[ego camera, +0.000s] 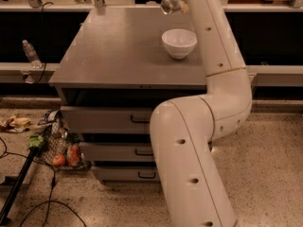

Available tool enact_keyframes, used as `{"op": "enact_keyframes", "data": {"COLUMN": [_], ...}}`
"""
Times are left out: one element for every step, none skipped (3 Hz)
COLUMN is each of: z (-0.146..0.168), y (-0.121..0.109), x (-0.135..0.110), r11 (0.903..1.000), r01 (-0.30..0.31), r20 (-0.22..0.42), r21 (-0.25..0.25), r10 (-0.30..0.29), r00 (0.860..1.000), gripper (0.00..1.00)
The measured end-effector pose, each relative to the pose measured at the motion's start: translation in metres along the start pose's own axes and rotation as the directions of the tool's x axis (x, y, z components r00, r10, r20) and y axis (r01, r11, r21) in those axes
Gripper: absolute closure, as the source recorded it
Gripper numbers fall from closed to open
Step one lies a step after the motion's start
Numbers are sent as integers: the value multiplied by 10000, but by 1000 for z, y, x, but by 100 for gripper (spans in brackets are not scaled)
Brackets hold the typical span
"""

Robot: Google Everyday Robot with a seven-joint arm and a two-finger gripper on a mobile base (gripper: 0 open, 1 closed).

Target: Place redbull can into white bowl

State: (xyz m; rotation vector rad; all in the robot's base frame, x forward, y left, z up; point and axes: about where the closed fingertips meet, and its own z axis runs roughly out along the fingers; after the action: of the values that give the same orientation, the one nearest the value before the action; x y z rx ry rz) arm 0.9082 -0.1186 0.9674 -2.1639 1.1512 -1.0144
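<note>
The redbull can [168, 4], silver with a shiny round end facing me, hangs in the air over the far edge of the grey table [113, 51]. My gripper [177, 0] is shut on it at the end of my white arm, mostly hidden behind the arm. The white bowl [179, 42] stands upright and empty on the table's right side, just left of my arm. The can is behind and slightly left of the bowl, well above it.
A clear water bottle [31, 52] stands on the ledge at left. Drawers [109, 122] sit under the tabletop. A wire basket with produce [61, 150], a black pole [19, 183] and cables lie on the floor at left.
</note>
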Motion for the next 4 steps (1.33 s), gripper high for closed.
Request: {"op": "enact_keyframes", "data": {"z": [1,-5,-10,2], "y": [17,29,38,42], "x": [-16,-27,-33,-18], "r11": [9937,9768,9774,9910], "r01": [-947,-1955,-2014,-1329], "r20": [1879,3417,3933,2447], "r21": [592,876,642,136], "r10": [821,1549,1607,1256], "r00": [9787,9270,9053,9614], "gripper": [100,100,100,100]}}
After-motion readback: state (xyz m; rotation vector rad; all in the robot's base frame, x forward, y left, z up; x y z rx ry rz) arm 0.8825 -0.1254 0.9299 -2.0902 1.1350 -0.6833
